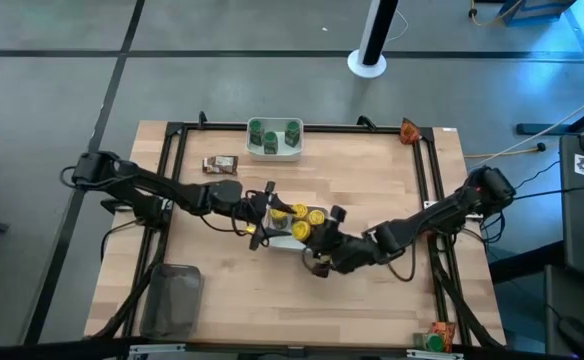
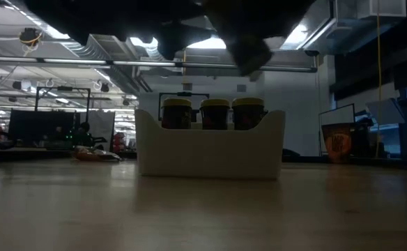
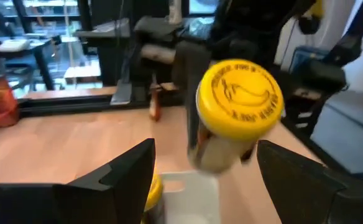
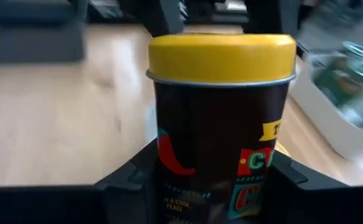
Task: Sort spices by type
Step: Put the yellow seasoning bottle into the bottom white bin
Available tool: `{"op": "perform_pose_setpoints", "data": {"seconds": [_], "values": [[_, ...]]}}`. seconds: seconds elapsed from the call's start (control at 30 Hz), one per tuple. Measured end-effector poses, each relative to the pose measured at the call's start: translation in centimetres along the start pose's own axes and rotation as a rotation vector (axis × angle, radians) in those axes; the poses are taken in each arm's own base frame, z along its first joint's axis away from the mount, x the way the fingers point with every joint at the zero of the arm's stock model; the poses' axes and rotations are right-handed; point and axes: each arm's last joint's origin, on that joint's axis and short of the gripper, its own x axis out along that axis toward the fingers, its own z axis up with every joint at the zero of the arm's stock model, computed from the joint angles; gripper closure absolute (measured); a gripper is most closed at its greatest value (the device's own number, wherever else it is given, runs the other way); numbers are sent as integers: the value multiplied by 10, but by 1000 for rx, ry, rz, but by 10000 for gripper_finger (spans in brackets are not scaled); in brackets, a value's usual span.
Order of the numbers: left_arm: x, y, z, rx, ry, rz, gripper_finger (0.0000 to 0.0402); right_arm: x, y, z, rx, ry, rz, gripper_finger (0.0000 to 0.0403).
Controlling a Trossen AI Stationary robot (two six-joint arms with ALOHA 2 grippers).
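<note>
A white bowl [image 1: 284, 236] at the table's middle holds several yellow-capped jars [image 2: 214, 113]. My right gripper [image 1: 322, 228] is shut on one more yellow-capped jar [image 4: 222, 118], which hangs over the bowl's right end. My left gripper [image 3: 206, 186] stands open at the bowl's left end, with nothing between its fingers, facing the held jar's cap [image 3: 238, 98]. A second white bowl [image 1: 274, 150] at the far edge holds green-capped jars [image 1: 272, 132]. A brown packet [image 1: 220, 165] lies flat to its left. My right gripper pinches the jar's dark body low down [image 4: 169, 177] between its two fingers, one on each side, well below the cap. The jar is lifted clear above the bowl and tilted, its yellow cap turned toward my left gripper.
A clear grey tray [image 1: 177, 298] lies at the near left. An orange packet [image 1: 410, 130] sits at the far right corner and another [image 1: 438, 336] at the near right edge. A black frame [image 1: 172, 150] runs around the tabletop.
</note>
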Motion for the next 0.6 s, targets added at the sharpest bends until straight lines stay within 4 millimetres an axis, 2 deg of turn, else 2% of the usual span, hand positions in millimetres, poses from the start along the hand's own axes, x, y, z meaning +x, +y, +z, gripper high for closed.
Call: {"op": "perform_pose_setpoints", "data": {"seconds": [0.23, 0.43, 0.6], "values": [[4, -10, 1, -35, -41, -33, 135, 18, -15, -7, -15, -107, 86, 233], [4, -11, 3, -52, -71, -15, 135, 29, -27, 0, -14, -200, 200, 233], [4, -10, 6, -51, -100, -4, 135, 37, -39, 4, -22, -218, 231, 233]]}}
